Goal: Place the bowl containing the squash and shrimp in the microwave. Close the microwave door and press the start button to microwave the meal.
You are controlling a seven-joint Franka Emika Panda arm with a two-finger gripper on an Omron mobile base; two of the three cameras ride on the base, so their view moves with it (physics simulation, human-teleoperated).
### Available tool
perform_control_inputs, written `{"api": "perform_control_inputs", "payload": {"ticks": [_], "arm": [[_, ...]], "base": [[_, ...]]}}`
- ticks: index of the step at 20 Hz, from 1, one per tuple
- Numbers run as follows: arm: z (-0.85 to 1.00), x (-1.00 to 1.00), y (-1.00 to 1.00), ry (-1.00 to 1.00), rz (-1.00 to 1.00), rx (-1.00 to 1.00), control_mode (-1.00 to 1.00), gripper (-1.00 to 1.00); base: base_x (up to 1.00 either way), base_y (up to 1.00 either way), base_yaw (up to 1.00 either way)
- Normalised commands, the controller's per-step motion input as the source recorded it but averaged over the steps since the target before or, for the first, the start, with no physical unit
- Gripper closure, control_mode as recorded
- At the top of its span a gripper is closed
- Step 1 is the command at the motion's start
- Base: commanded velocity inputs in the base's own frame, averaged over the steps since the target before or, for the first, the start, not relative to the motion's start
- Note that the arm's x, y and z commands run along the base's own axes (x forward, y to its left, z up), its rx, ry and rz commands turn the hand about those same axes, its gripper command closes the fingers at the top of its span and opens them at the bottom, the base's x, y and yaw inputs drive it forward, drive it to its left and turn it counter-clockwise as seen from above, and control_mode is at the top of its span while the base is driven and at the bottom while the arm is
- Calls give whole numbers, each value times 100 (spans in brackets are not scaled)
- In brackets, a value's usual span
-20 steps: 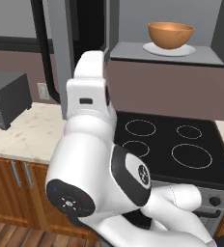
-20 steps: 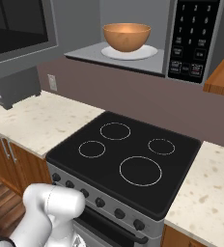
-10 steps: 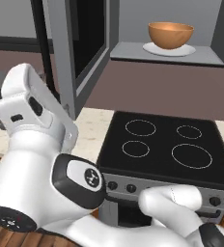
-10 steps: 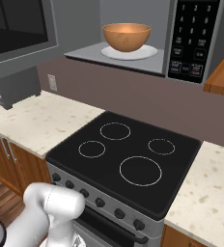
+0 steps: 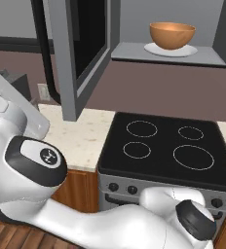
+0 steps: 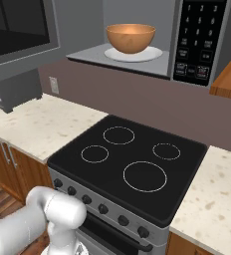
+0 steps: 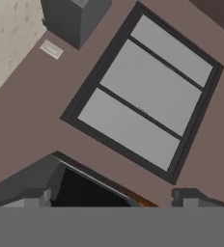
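Left base view: smooth round orange bowl [image 5: 172, 34] on white turntable plate [image 5: 171, 49]

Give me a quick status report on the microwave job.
Gripper open, empty, aimed at the wall. Bowl on the turntable plate inside the microwave. Microwave door wide open. Nothing in the way.

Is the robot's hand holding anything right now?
No, nothing. The gripper is open with only empty space between its fingertips, and the bowl already sits on the plate inside the microwave.
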Motion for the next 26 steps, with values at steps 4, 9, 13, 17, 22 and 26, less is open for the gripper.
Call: {"api": "perform_control_inputs", "payload": {"ticks": [4, 9, 13, 17, 22, 26], "arm": [[-5, 44, 13, 2, -1, 0, -100, -100], [-26, 50, 0, 0, -3, 0, -100, -100], [-39, 63, 0, 0, -3, 0, -100, -100], [-31, 73, 0, 0, -3, 0, -100, -100], [-11, 64, -3, 0, -7, 0, -100, -100], [0, 22, -47, 0, -20, 0, -100, -100]], "base": [[0, 0, 0], [0, 0, 0], [0, 0, 0], [0, 0, 0], [0, 0, 0], [0, 0, 0]]}}
